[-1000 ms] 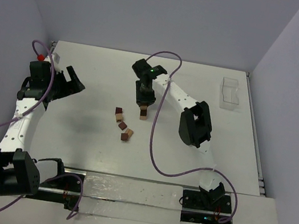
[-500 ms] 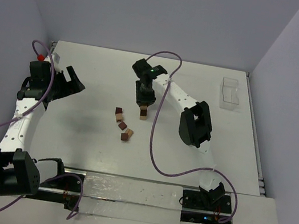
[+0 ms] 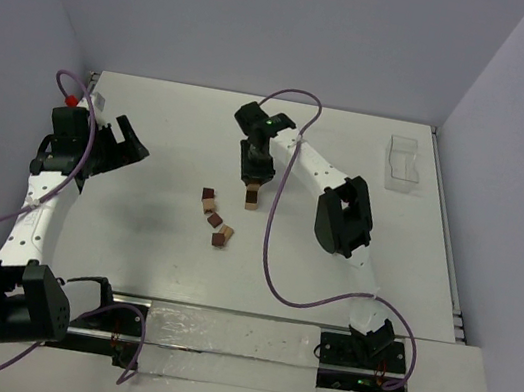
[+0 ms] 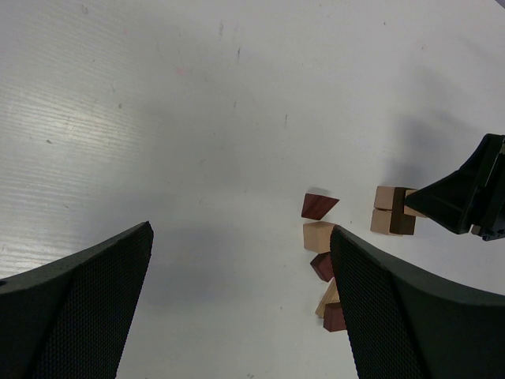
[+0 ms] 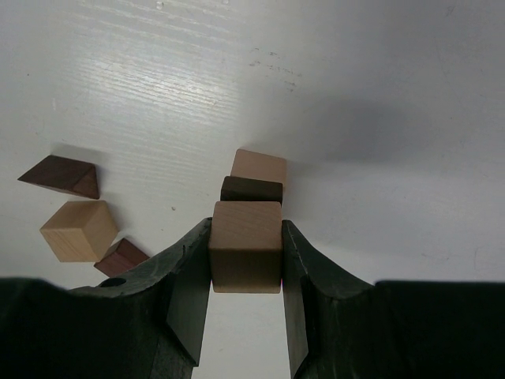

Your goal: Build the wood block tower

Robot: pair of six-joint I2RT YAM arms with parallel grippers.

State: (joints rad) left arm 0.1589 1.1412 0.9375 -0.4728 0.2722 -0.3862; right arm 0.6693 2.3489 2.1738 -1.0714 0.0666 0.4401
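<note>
My right gripper (image 5: 246,230) is shut on a light tan wood block (image 5: 246,257), holding it just above the tower (image 5: 252,183). The tower is a dark brown cube on a tan cube. In the top view the right gripper (image 3: 253,176) hangs over the tower (image 3: 253,197) at mid-table. Several loose wood blocks (image 3: 215,218), tan and dark, lie in a short line to its left; the left wrist view shows them too (image 4: 319,236). My left gripper (image 3: 122,139) is open and empty over bare table at the far left, well away from the blocks (image 4: 241,237).
A clear plastic tray (image 3: 407,164) sits at the back right by the wall. Purple cables (image 3: 269,248) loop over the table near the right arm. A small red fitting sits on my left gripper's wrist. Walls close the table on three sides.
</note>
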